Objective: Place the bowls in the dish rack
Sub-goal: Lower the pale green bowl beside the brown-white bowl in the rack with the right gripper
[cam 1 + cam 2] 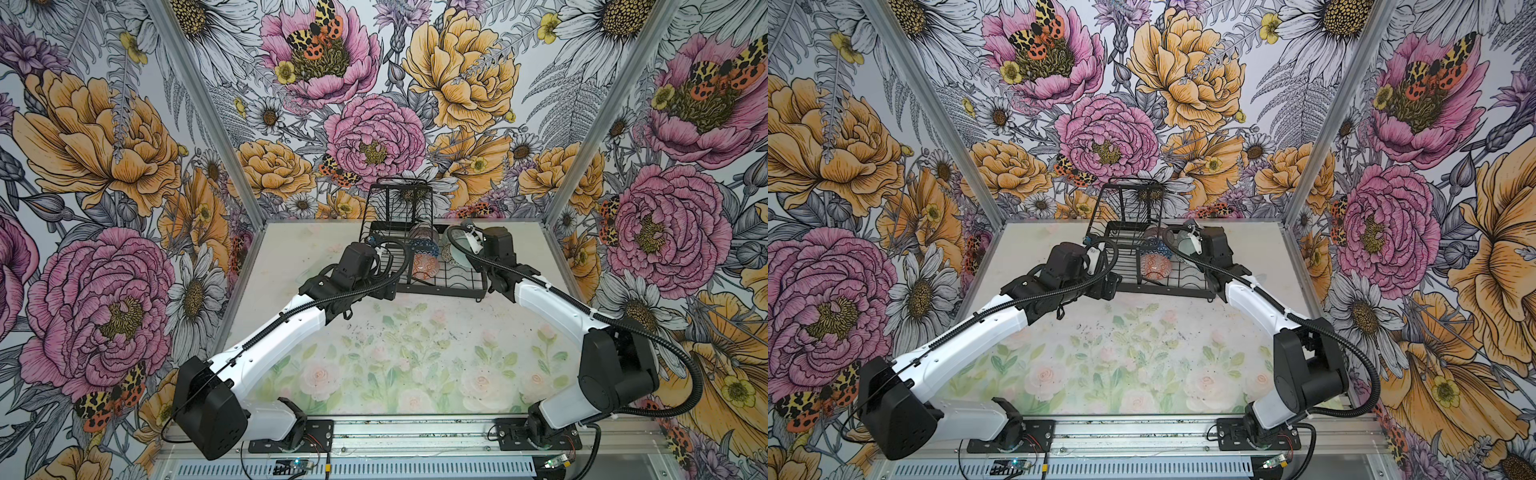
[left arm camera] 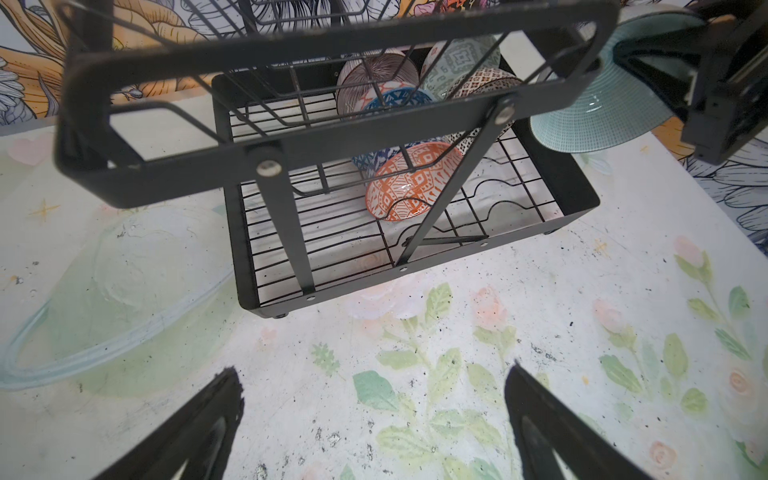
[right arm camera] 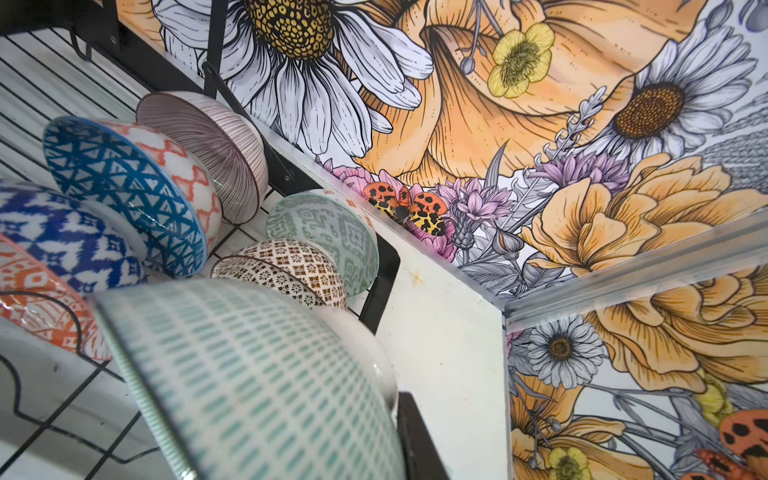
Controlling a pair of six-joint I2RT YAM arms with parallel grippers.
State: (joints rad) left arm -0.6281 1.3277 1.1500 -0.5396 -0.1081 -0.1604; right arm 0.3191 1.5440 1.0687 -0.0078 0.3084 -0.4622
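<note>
The black wire dish rack stands at the back of the table. Several bowls lean on edge in its base tray: pink-lined, blue-triangled, grey-green, dotted and orange-diamond. My right gripper is shut on the rim of the pale teal bowl, tilted over the rack's right side. My left gripper is open and empty above the table, just in front of the rack's left end.
A smaller raised basket tier stands over the rack's left part. The back wall and right corner post are close behind the rack. The flowered table stretches toward the arm bases.
</note>
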